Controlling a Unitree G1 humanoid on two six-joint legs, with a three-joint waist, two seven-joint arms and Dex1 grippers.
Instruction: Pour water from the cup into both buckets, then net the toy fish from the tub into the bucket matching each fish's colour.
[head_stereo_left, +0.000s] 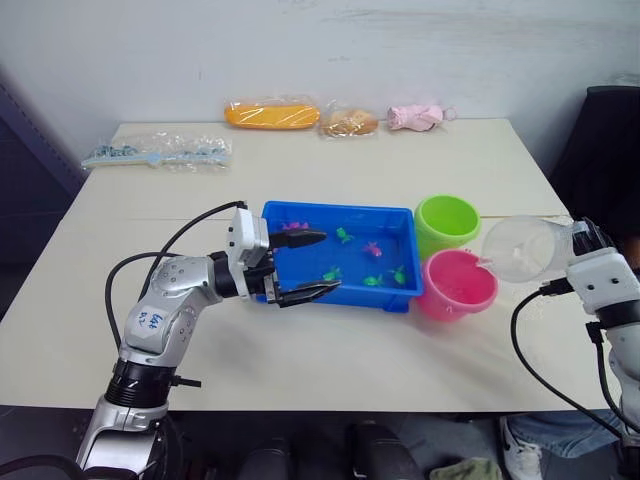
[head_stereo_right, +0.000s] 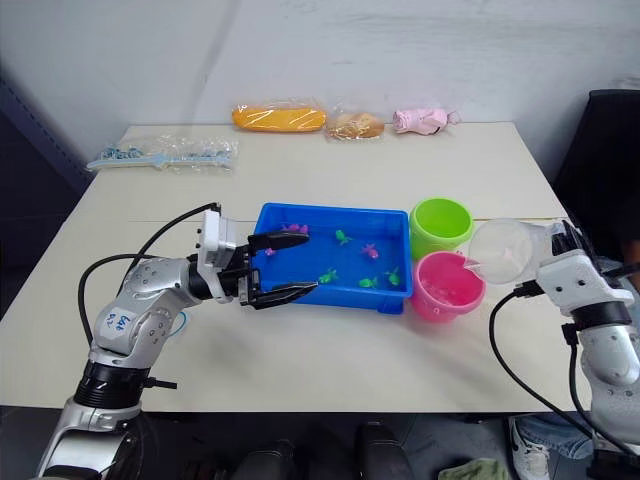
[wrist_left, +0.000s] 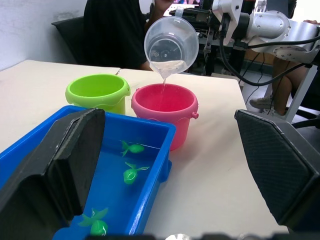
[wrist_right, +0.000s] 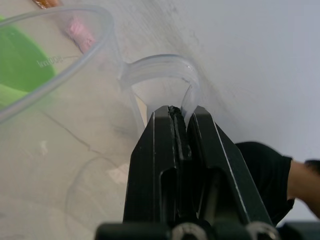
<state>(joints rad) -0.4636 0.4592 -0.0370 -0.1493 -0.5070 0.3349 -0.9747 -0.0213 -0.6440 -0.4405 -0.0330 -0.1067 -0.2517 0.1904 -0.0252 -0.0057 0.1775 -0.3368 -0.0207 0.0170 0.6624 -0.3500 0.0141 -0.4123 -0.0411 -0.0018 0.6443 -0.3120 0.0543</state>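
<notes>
Left wrist view: right gripper (wrist_right: 176, 114) tips cup (wrist_left: 171, 44) over pink bucket (wrist_left: 164, 111).

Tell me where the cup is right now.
The cup is at the table's right edge, held tilted in the right gripper, its lip over the pink bucket, just past the green bucket.

I read this as a lab or test room set up for robot trials, not a home: a plain cream table (head_stereo_left: 300, 350) stands against a bare, scuffed white wall (head_stereo_left: 350, 50), and black cables (head_stereo_left: 545, 360) trail loose off both arms. Beyond the open jaws of my left gripper (wrist_left: 165, 165), past the far table edge, a seated person in dark clothes (wrist_left: 115, 30) waits among chairs and equipment. Bagged props (head_stereo_left: 272, 113) line the table's wall side like staged supplies.
</notes>
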